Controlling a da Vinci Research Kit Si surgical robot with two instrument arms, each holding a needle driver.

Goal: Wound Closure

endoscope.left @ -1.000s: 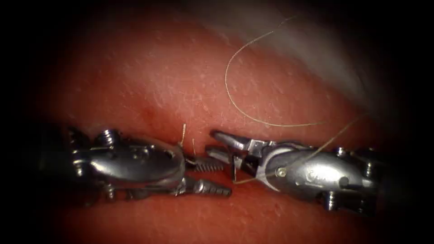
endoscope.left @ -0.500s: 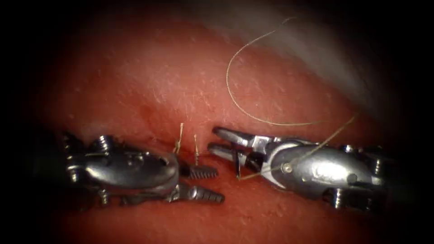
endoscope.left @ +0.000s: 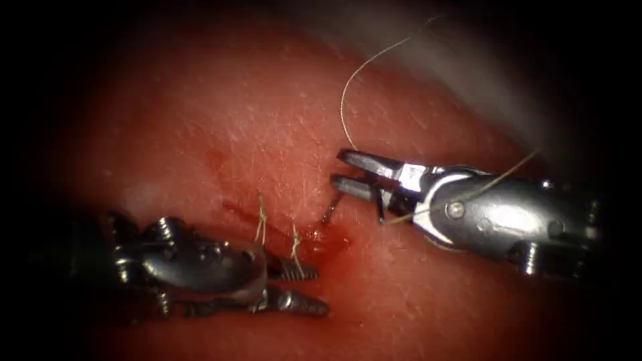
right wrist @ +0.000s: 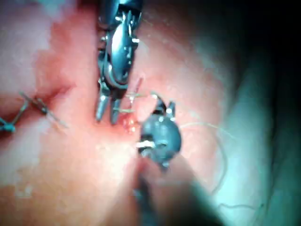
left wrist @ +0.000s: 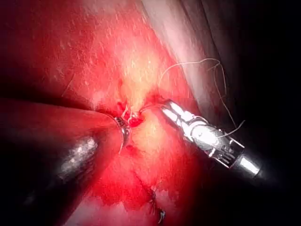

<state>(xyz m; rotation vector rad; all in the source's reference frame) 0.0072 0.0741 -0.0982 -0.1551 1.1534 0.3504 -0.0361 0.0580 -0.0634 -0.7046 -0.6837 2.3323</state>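
My right tool (endoscope.left: 338, 168) comes in over the tissue (endoscope.left: 221, 120) and holds the dark curved needle (endoscope.left: 330, 208) near the base of its jaws. One needle end points down at the tissue beside a small pool of red fluid (endoscope.left: 329, 242); I cannot tell if it is in the tissue. From the other needle end, thread (endoscope.left: 343, 107) crosses the tool and loops away over the tissue. My left tool (endoscope.left: 319, 289) lies low at the left, jaws open, holding nothing. Two short thread ends (endoscope.left: 261, 219) stand up from the cut (endoscope.left: 234, 208) just beyond its jaws. The right tool (left wrist: 176, 113) is also in the left wrist view.
A pale band (endoscope.left: 461, 60) runs along the tissue's far right edge. Older stitches (right wrist: 28, 107) sit further along the cut in the right wrist view, and the left tool (right wrist: 115, 52) hangs over the wound there.
The right tool has lifted up and to the right, carrying the needle away from the left tool. The left tool has dropped slightly lower. The red fluid pool now lies uncovered between them.
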